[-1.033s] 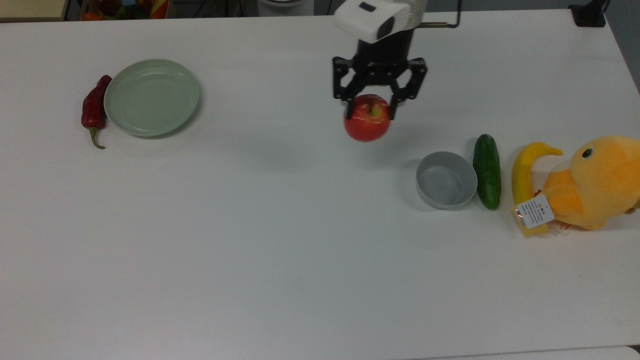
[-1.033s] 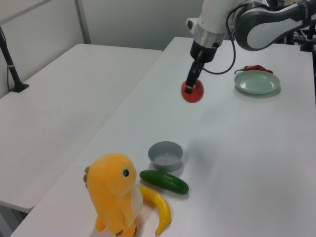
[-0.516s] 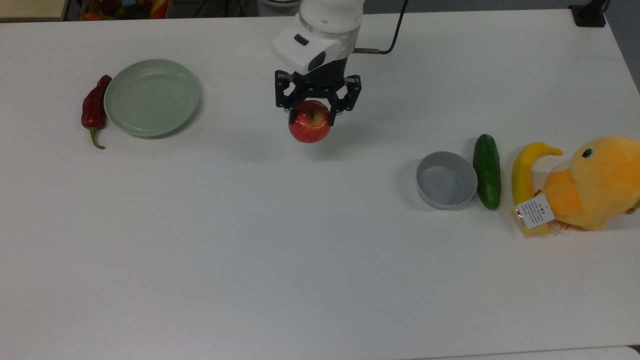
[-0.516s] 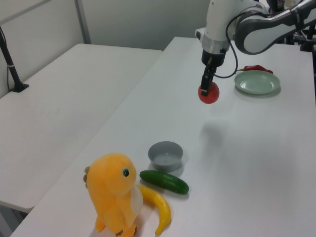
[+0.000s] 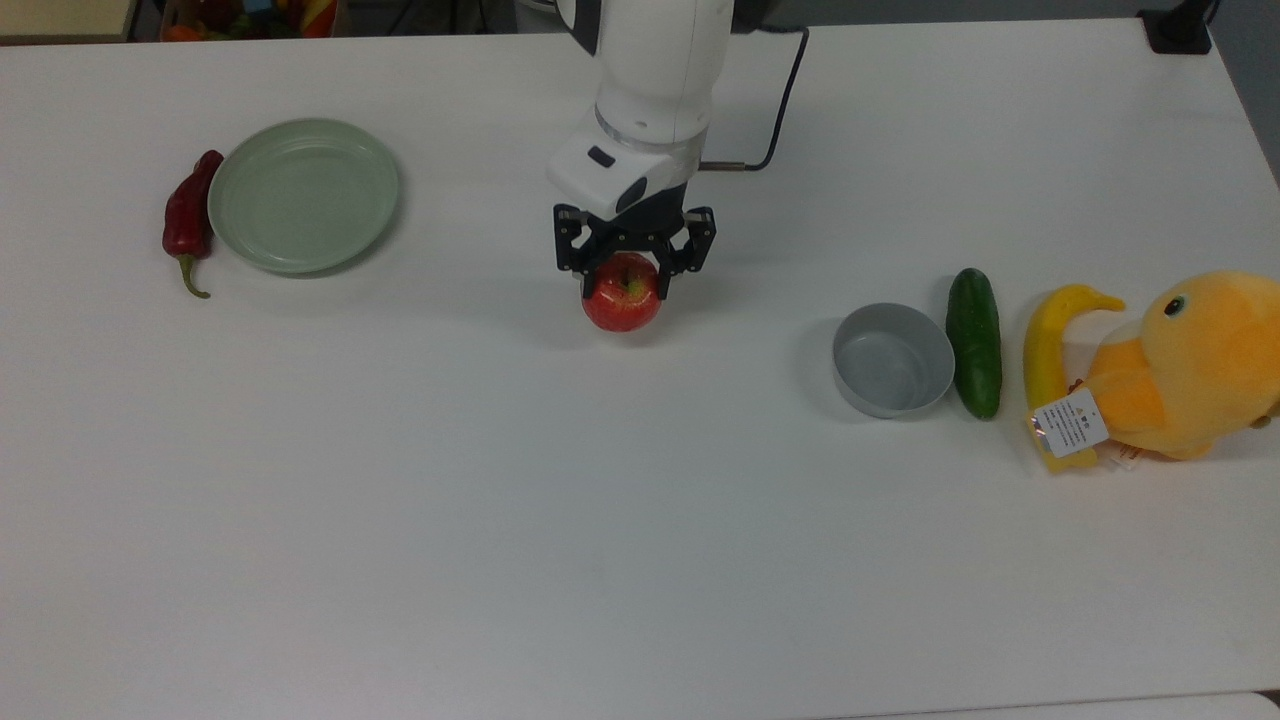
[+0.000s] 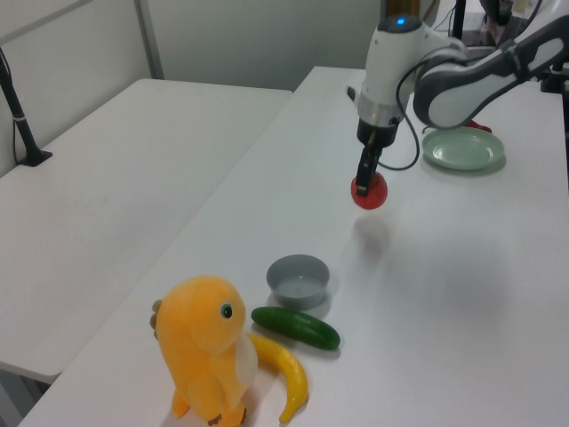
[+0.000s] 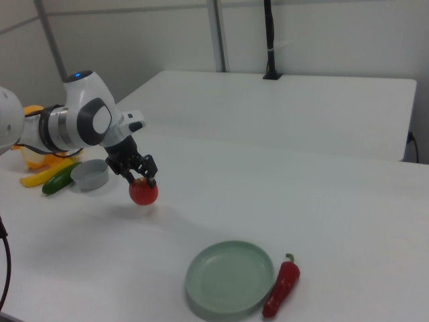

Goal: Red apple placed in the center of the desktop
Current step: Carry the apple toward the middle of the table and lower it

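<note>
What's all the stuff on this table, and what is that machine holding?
red apple: one, red with a yellow-green top, held in the gripper near the middle of the desktop
desktop: one, white, carries everything
plate: one, pale green, toward the top view's left
chili pepper: one, dark red, against the plate's left edge in the top view
bowl: one, grey, toward the top view's right
cucumber: one, dark green, just right of the bowl in the top view
banana: one, yellow, between cucumber and plush toy
plush toy: one, orange-yellow, at the top view's right edge
robot arm: one, white, reaching in from the top view's upper edge
gripper: one, black, shut on the apple
</note>
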